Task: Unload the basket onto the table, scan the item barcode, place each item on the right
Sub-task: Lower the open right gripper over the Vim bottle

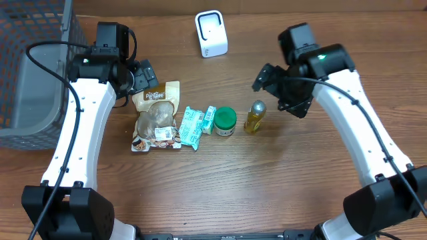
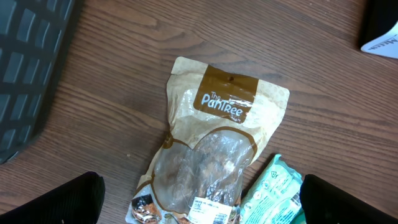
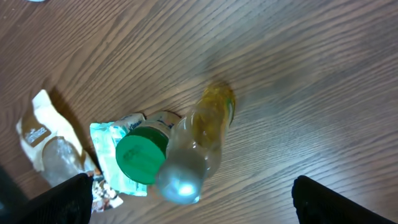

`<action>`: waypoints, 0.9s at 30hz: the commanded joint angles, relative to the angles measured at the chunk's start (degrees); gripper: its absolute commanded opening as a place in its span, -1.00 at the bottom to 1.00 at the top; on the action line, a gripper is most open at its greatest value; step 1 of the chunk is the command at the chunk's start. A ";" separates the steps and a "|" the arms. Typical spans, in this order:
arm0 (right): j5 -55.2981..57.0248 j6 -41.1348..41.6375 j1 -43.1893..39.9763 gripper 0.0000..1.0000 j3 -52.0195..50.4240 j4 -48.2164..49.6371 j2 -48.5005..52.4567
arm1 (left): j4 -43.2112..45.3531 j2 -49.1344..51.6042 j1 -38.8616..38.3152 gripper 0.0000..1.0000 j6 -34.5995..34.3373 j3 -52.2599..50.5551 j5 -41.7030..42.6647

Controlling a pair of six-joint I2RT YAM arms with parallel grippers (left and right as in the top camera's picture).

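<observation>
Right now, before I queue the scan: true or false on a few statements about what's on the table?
1. Both arms' jaws are open and empty. True.
2. The snack pouch is inside the basket. False: it lies on the table, outside the basket.
3. The green-lidded jar sits between the teal packet and the bottle. True.
4. The right arm's jaws hold the white scanner. False: it stands on the table at the far edge, apart from both arms.
5. The bottle's cap is red. False: it is silver.
</observation>
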 commanded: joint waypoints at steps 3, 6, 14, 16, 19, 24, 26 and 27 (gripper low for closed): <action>8.33 5.27 5.05 1.00 0.92 0.98 -0.22 | 0.00 -0.33 -0.11 0.99 0.22 0.70 -0.37; 11.19 7.58 6.47 1.00 0.66 0.90 0.00 | 0.00 -0.33 -0.11 0.99 0.22 0.70 -0.37; 11.41 8.37 6.80 1.00 0.50 1.55 3.76 | 0.00 -0.33 -0.11 0.99 0.20 0.70 -0.37; 11.37 8.39 6.86 1.00 -0.02 1.73 5.22 | 0.00 -0.33 -0.11 0.99 0.22 0.70 -0.39; 11.39 8.37 6.86 1.00 -0.39 1.68 6.78 | 0.00 -0.33 -0.11 0.99 0.20 0.70 -0.37; 10.51 8.39 6.86 1.00 -0.55 1.70 7.72 | 0.00 -0.33 -0.11 1.00 0.22 0.70 -0.37; 10.54 8.39 6.86 0.99 -0.90 1.66 7.72 | 0.00 -0.33 -0.11 0.99 0.22 0.70 -0.39; 10.54 8.39 6.86 0.99 -1.20 1.68 7.72 | 0.00 -0.33 -0.11 0.99 0.20 0.70 -0.37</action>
